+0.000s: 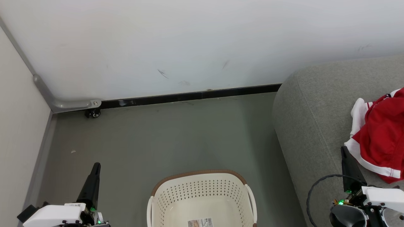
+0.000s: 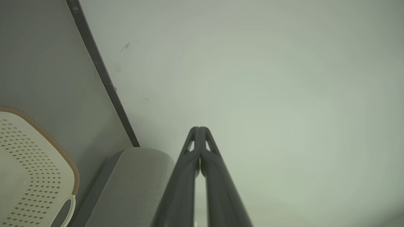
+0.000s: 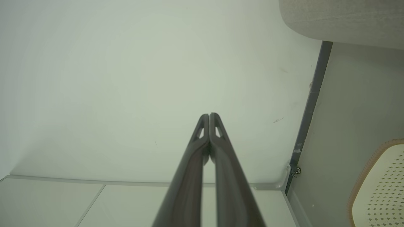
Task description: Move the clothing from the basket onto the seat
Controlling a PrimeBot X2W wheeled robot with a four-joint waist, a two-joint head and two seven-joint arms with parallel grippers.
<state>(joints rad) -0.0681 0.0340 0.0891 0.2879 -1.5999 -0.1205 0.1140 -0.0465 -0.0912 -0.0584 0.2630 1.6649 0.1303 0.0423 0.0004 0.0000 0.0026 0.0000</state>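
Red and white clothing (image 1: 382, 138) lies heaped on the grey seat (image 1: 309, 126), right of the basket (image 1: 202, 192) on the floor (image 1: 157, 142). The left pincer (image 1: 96, 165) and right pincer (image 1: 343, 150) are closed tight, gripping nothing.

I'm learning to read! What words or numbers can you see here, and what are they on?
Label inside the basket: printed lines, too small to read.
White tag behind the left hand: dark marks, too blurred to read.
Clothing on the seat: no letters show.
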